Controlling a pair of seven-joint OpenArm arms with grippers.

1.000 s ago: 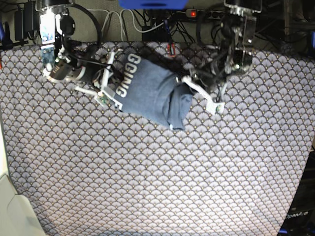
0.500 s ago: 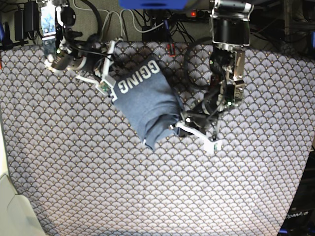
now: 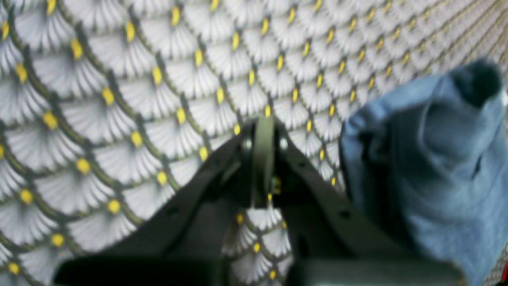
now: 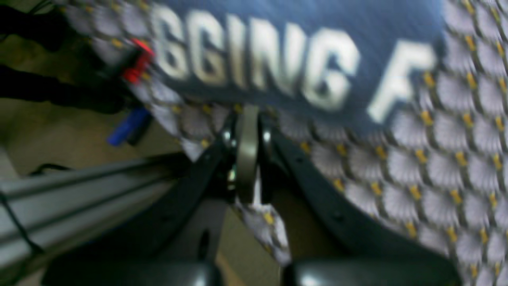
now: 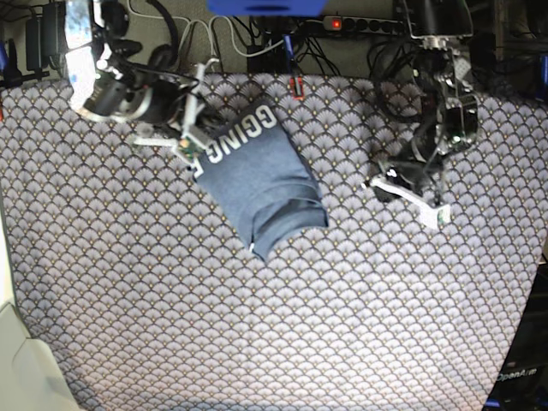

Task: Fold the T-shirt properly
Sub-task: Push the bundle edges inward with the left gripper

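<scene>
The slate-blue T-shirt [image 5: 265,184] lies folded into a narrow bundle at the table's back middle, its white lettering facing up at the far left end. My right gripper [image 5: 204,133] is shut, its tips [image 4: 248,113] right at the lettered edge of the T-shirt [image 4: 357,24]. No cloth shows pinched between the tips. My left gripper [image 5: 387,188] is shut and empty, well to the right of the shirt. In the left wrist view, its closed tips [image 3: 262,123] hover over bare covering, with the T-shirt [image 3: 428,167] off to the right.
The grey fan-patterned table covering [image 5: 257,325] spreads over the whole surface. A power strip and tangled cables [image 5: 342,24] run along the back edge, with a small red and blue item [image 4: 137,67] there. A white object [image 5: 21,368] sits at the front left corner.
My left gripper has moved off from the shirt's folded end and swung away to the right. The shirt, rotated and stretched earlier, now lies still. The right gripper stayed by the lettered edge.
</scene>
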